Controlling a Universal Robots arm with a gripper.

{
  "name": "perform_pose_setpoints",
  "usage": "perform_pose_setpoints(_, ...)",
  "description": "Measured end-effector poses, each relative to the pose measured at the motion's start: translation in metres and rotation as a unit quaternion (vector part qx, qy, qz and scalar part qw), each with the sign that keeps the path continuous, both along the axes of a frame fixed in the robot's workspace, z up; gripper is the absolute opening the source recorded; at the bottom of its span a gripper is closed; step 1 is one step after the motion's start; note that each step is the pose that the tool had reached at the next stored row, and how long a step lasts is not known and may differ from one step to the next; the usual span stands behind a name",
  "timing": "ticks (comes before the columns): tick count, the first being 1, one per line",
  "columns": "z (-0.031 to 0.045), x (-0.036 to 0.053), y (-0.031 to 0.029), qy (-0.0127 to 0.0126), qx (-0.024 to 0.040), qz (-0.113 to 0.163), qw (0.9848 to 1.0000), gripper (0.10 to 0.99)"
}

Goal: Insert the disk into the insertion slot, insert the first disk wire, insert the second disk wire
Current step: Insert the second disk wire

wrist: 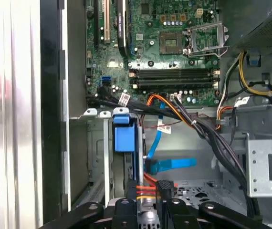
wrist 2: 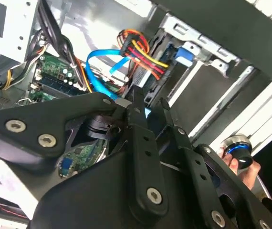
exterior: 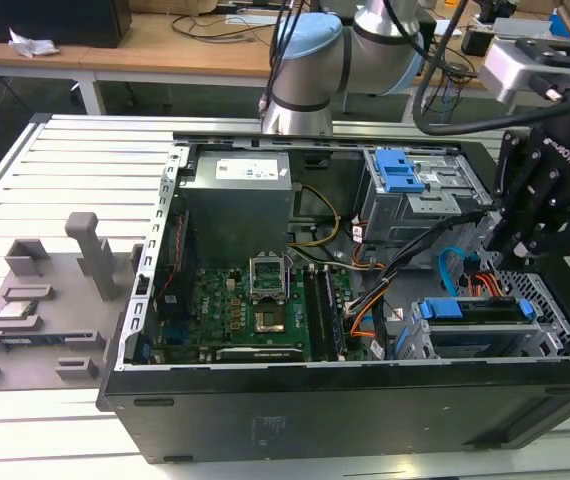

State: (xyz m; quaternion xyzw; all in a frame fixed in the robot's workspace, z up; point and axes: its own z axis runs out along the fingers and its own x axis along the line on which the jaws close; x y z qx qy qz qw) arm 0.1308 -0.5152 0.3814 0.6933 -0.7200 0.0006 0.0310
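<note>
Inside the open computer case (exterior: 365,400), at the lower right of the exterior view, the disk (exterior: 470,315) sits in its blue carrier within the insertion slot (exterior: 417,345), so from where I stand the first step of the job looks done. The arm's black gripper (exterior: 510,250) hangs over the right-hand end of the case, just above the drive bay. In the first wrist view its two fingers stand apart, not gripping the small black plug of the first disk wire (wrist: 145,191), with the orange and red strands showing between the tips, close beside the drive's edge. The second disk wire (wrist: 172,164), flat and bright blue, lies looped on the case floor just beside the bay, near the gripper but apart from it, and its end does not look plugged into the drive. Thick black cables (wrist: 217,138) run across the bay from the motherboard (exterior: 255,300). A person's hand (wrist 2: 229,162) rests by a blue-lit knob (wrist 2: 238,150) outside the case. By my reading the step in hand is the first wire. Seating it calls for the plug to be squared to the drive's socket, which the fingers hide, and for a straight push that stays clear of the blue cable
</note>
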Motion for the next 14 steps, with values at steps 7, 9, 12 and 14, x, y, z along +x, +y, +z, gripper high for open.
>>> perform_pose_setpoints(7, -0.0093, -0.0180, 0.0083, 0.0000, 0.0001, 0.011, 0.9999, 0.302)
perform_pose_setpoints(9, -0.0119, -0.0190, 0.0084, 0.0000, -0.0015, 0.016, 0.9999, 0.302)
perform_pose_setpoints(12, -0.0128, -0.0195, 0.0083, 0.0001, -0.0081, 0.021, 0.9997, 0.302)
perform_pose_setpoints(14, -0.0127, -0.0195, 0.0084, 0.0001, -0.0081, 0.021, 0.9997, 0.286)
